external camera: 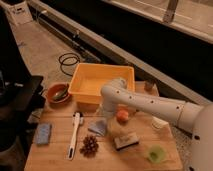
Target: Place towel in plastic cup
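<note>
Your gripper (103,117) hangs at the end of the white arm, over the middle of the wooden table (55,161), just in front of the yellow bin (102,82). Whether it is parted or closed you cannot tell from here, as the last link of the arm covers it. It does not look as though it carries anything.

The towel (98,127) lies flat on the table directly below the gripper and a touch toward the camera, with the gripper still clear above it. The drop is close to straight down, with hardly any sideways reach. The cloth's fold reads as a rough triangle. Its longer edge seems to run from upper left to lower right, though that is a guess.

The plastic cup (156,154) stands upright near the table's front right corner, well apart from the towel. A dark block (126,141) sits roughly on the line between them, so by my reckoning the carry has to go over it, not through it.

Also near your path are the orange object (122,116) just right of the gripper, the pine cone (89,145) in front of the towel and the white brush (75,135) to its left. The white cup (160,122) behind the green one is not your target.

The grasp looks to be the step in hand — nothing has gone into the cup yet.
</note>
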Robot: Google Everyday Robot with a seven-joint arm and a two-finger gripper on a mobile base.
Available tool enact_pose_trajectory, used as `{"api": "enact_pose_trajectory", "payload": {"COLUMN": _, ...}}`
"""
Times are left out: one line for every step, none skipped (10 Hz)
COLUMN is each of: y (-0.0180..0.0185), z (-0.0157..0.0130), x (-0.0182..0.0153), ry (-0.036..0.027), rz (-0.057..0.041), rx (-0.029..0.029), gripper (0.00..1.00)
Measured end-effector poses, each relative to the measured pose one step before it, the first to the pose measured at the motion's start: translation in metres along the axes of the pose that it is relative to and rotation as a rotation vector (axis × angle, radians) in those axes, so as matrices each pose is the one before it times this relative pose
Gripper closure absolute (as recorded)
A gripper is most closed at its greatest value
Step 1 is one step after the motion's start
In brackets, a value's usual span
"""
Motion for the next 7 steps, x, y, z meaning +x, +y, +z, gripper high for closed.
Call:
{"api": "enact_pose_trajectory", "payload": {"y": -0.00295, "z": 0.00989, "x": -0.00143, "ry": -0.02351, "rz": -0.00318, "rx": -0.00616, "gripper": 0.24}}
{"api": "enact_pose_trajectory", "payload": {"y": -0.00132, "z": 0.00874, "x": -0.00049, "ry": -0.02592, "rz": -0.00675, "rx": -0.00172, "gripper": 0.24}}
{"api": "enact_pose_trajectory", "payload": {"y": -0.00038, "z": 0.00554, "x": 0.00185, "ry": -0.01861, "rz": -0.00189, "rx": 0.00295, "gripper": 0.24}}
{"api": "enact_pose_trajectory", "payload": {"y": -0.00039, "z": 0.00769, "x": 0.00367, "ry": -0.02552, "rz": -0.00077, "rx": 0.00568, "gripper": 0.24}}
{"api": "enact_pose_trajectory", "payload": {"y": -0.00187, "z": 0.00697, "x": 0.00204, "ry": -0.02052, "rz": -0.00473, "rx": 0.00364, "gripper": 0.26}}
{"api": "enact_pose_trajectory", "payload": {"y": -0.00132, "z": 0.00286, "x": 0.00042, "ry": -0.00698, "rz": -0.00410, "rx": 0.00223, "gripper": 0.32}}
{"api": "enact_pose_trajectory", "payload": {"y": -0.00079, "z": 0.00085, "x": -0.00130, "ry": 0.00913, "rz": -0.01268, "rx": 0.00039, "gripper": 0.43}}
